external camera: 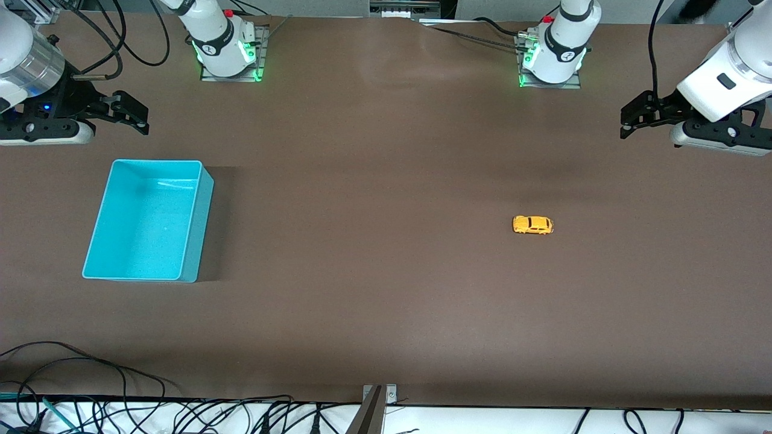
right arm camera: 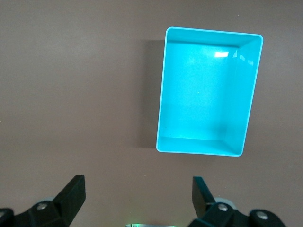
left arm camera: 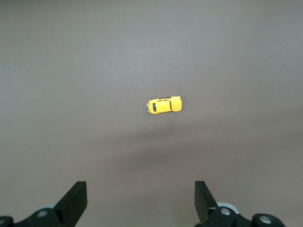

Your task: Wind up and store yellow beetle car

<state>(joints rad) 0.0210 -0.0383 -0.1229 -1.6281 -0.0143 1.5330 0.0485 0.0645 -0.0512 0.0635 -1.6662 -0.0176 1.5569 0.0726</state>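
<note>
Yellow beetle car (external camera: 532,225) well apart from left hand (external camera: 627,122)

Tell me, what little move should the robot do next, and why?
Probably the left tool should come down over the yellow beetle car and grasp it. The car sits alone on the table toward the left arm's end, untouched, and that tool hangs open above the table with the car in its wrist view. The right tool waits, open, above the table by the empty turquoise bin.
</note>
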